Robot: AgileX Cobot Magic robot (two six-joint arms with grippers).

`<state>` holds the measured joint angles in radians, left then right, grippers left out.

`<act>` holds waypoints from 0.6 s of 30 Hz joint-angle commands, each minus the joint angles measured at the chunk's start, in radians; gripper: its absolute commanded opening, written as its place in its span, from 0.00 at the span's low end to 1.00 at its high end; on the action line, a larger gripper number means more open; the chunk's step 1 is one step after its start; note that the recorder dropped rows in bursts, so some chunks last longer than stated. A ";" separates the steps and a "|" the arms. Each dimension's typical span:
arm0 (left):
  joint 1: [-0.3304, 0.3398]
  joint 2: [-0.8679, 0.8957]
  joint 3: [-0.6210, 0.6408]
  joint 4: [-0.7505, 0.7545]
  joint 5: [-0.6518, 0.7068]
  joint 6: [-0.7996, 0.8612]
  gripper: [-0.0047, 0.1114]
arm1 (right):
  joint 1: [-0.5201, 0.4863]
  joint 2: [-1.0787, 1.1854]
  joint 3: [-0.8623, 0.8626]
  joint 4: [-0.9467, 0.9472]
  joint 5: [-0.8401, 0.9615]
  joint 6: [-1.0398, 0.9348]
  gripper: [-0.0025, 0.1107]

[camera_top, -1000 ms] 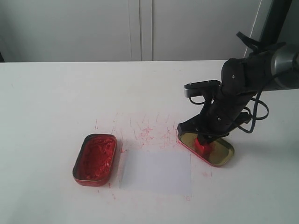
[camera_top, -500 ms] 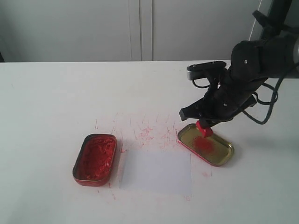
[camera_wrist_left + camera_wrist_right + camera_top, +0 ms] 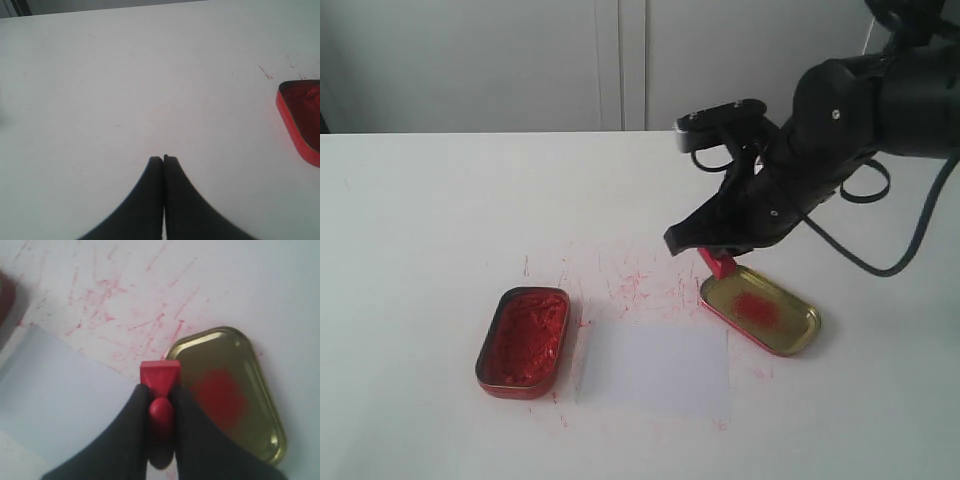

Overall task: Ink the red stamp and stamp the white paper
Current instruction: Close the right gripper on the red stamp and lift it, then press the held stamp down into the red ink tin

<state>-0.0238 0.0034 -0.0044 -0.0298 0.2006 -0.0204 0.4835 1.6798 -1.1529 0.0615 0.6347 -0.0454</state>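
Observation:
My right gripper (image 3: 720, 252) (image 3: 161, 395) is shut on the red stamp (image 3: 717, 263) (image 3: 160, 377), pinching its knob handle, and holds it in the air just left of the gold tin lid (image 3: 760, 310) (image 3: 227, 390) with its red smear. The white paper (image 3: 655, 368) (image 3: 60, 390) lies flat on the table, in front and to the left of the stamp. The tin of red ink paste (image 3: 524, 340) (image 3: 302, 117) sits left of the paper. My left gripper (image 3: 163, 159) is shut with nothing in it, over bare table; it is out of the exterior view.
Red ink streaks (image 3: 630, 280) mark the white table (image 3: 440, 220) between the tins, behind the paper. The right arm's dark body and cables (image 3: 840, 130) hang over the table's right rear.
My right gripper has lifted the red stamp out of the gold lid and carried it up and to the left, past the lid's left rim. The left gripper's earlier state is not shown.

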 commanded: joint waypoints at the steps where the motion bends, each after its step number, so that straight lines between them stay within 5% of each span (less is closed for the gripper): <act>1: 0.001 -0.003 0.004 0.001 0.002 -0.002 0.04 | 0.086 -0.011 -0.004 -0.010 -0.007 -0.026 0.02; 18: 0.001 -0.003 0.004 0.001 0.002 -0.002 0.04 | 0.335 0.069 -0.251 -0.010 0.102 -0.022 0.02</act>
<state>-0.0238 0.0034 -0.0044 -0.0298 0.2006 -0.0204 0.7864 1.7081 -1.3521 0.0615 0.7034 -0.0634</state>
